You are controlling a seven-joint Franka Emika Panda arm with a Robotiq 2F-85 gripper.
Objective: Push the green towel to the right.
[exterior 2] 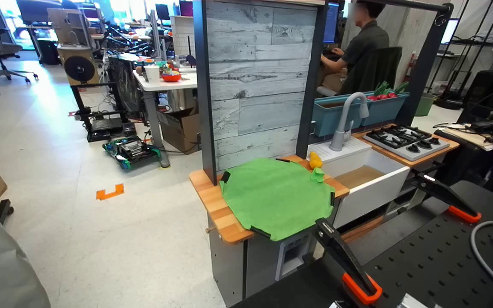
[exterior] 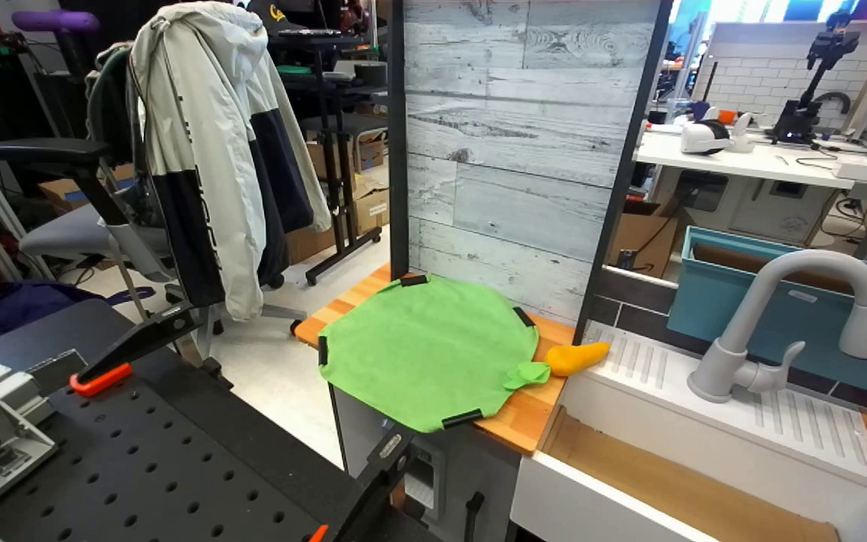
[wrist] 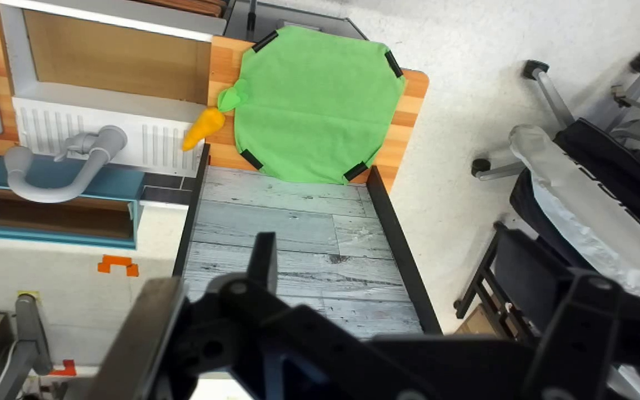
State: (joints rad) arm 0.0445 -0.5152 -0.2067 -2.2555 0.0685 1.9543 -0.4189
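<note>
Beside the sink [exterior: 704, 448], the desk [exterior: 530, 418] is bearing the green towel [exterior: 433, 350], its black edge strips [exterior: 463, 418] presumably holding it flat, while the gripper [wrist: 400, 253] is hanging with jaws wide apart, grasping nothing, a push likely needing no pinch.

Pale floor [exterior 2: 144, 248], office chair [exterior: 65, 230], probably windows [exterior 2: 120, 9].

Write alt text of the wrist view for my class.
Green towel spread on a wooden counter, a carrot-shaped toy at the towel's left edge. A sink and grey faucet lie farther left; the robot's open fingers show below.
</note>
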